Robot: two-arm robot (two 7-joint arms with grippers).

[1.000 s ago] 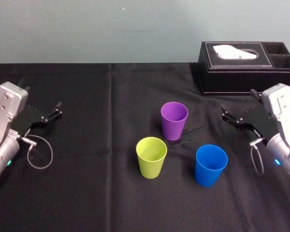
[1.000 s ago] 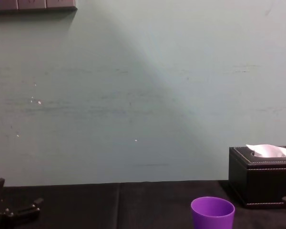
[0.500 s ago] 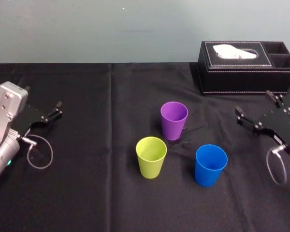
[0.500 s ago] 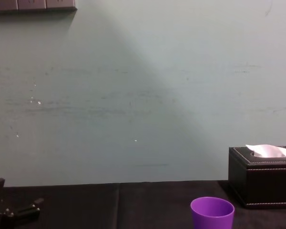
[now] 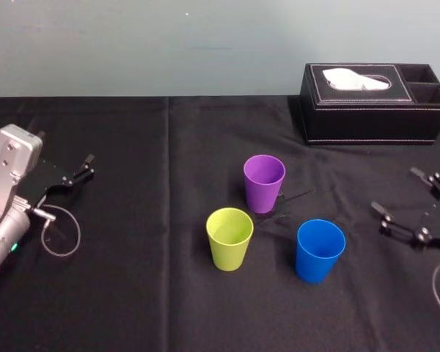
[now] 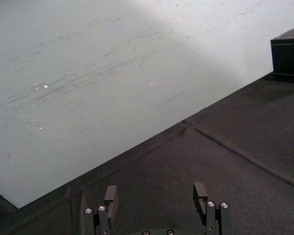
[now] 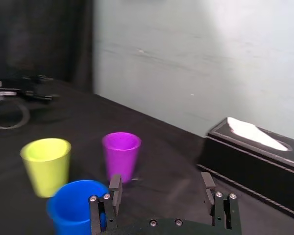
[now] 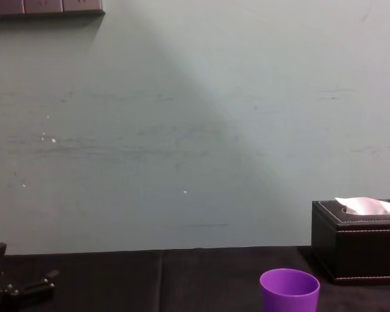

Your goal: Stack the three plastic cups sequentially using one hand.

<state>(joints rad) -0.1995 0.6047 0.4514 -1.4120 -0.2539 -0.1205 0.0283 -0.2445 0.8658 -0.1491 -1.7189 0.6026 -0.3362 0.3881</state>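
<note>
Three plastic cups stand upright and apart mid-table: purple [image 5: 264, 183] at the back, yellow-green [image 5: 229, 238] front left, blue [image 5: 320, 249] front right. My right gripper [image 5: 394, 191] hovers to the right of the blue cup, open and empty, its fingers pointing toward the cups. From the right wrist view the right gripper [image 7: 161, 188] stands open, with the blue cup [image 7: 73, 205] nearest, then the yellow-green cup [image 7: 45, 164] and the purple cup [image 7: 121, 155]. My left gripper [image 5: 84, 167] rests open at the table's far left, and the left wrist view shows the left gripper [image 6: 155, 196] empty.
A black tissue box [image 5: 374, 103] with a white tissue stands at the back right of the black-clothed table [image 5: 154, 293]. A pale wall rises behind. Bare cloth lies between the cups and both grippers.
My right gripper has swung away to the right and nearer the front edge, staying open. The cups and the left arm have not moved.
</note>
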